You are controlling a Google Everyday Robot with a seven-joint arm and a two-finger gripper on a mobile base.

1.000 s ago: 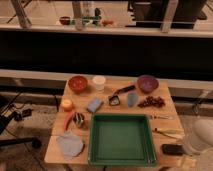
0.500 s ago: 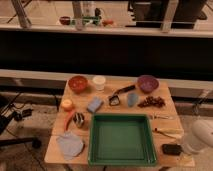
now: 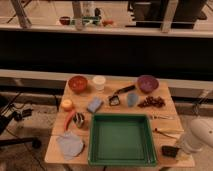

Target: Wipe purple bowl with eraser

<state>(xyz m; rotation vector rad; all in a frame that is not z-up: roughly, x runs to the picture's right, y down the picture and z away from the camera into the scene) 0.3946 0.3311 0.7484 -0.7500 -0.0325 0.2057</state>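
Observation:
The purple bowl [image 3: 147, 83] stands empty at the table's far right corner. The eraser [image 3: 168, 151], a small flat black block, lies on the table near the front right corner, just right of the green tray. My gripper [image 3: 179, 149] comes down from the white arm at the right edge and sits at the eraser's right end, shut on it. The eraser still rests on the table top. The arm's white casing hides most of the gripper. Nearly the whole depth of the table lies between the bowl and the gripper.
A green tray [image 3: 121, 118] fills the front middle. Behind it are a red-orange bowl [image 3: 78, 83], a white cup [image 3: 99, 82], a black-handled brush [image 3: 120, 95], a blue sponge [image 3: 94, 104] and dark red fruit [image 3: 151, 102]. A grey cloth [image 3: 70, 144] lies front left.
The arm has stayed at the front right corner. The gripper has gone from open to shut at the eraser. Nothing else on the table has moved.

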